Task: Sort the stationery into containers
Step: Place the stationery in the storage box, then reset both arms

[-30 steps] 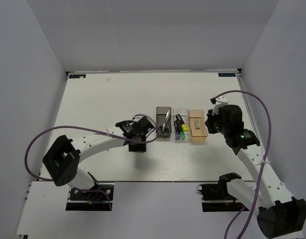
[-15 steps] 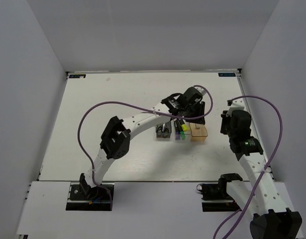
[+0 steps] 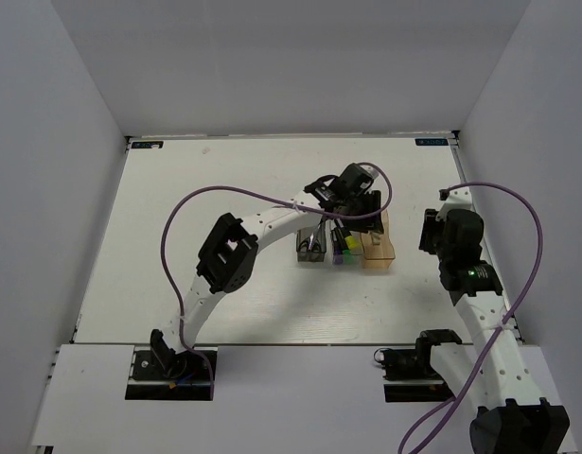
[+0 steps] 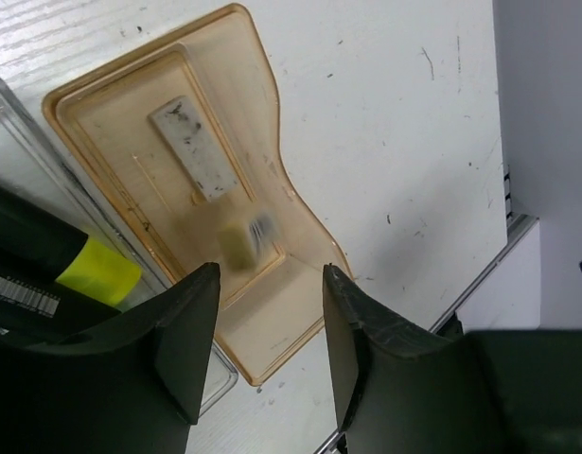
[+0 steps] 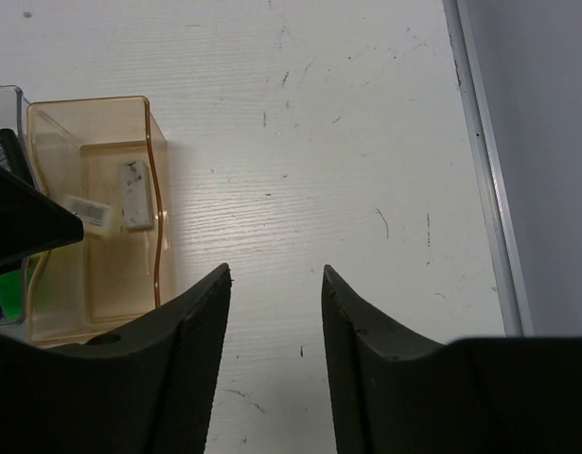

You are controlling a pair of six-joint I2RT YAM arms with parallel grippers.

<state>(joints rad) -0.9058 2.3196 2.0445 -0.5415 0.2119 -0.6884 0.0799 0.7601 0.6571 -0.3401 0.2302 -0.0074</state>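
My left gripper [image 3: 364,219] is open over the translucent tan-orange bin [image 3: 385,251]. In the left wrist view the left gripper [image 4: 270,274] is empty above that bin [image 4: 272,340]. A grey eraser [image 4: 194,147] lies in it, and a blurred beige eraser [image 4: 238,238] is just below my fingertips. The clear bin [image 3: 343,251] holds the highlighters, one with a yellow end [image 4: 97,271]. The dark grey bin [image 3: 308,248] holds the scissors, only their far end hidden by my arm. My right gripper [image 3: 432,232] [image 5: 274,274] is open and empty over bare table to the right of the tan bin [image 5: 158,189], where both erasers [image 5: 134,194] show.
The three bins stand side by side at mid-table. The left arm and its purple cable [image 3: 224,194] arch over them. The table's right edge rail [image 5: 480,161] and the grey side wall [image 5: 546,142] are close to the right gripper.
My left arm swung from left of the bins to above the tan-orange bin. The beige eraser has left its jaws and is in the bin. My right gripper drew back rightwards.
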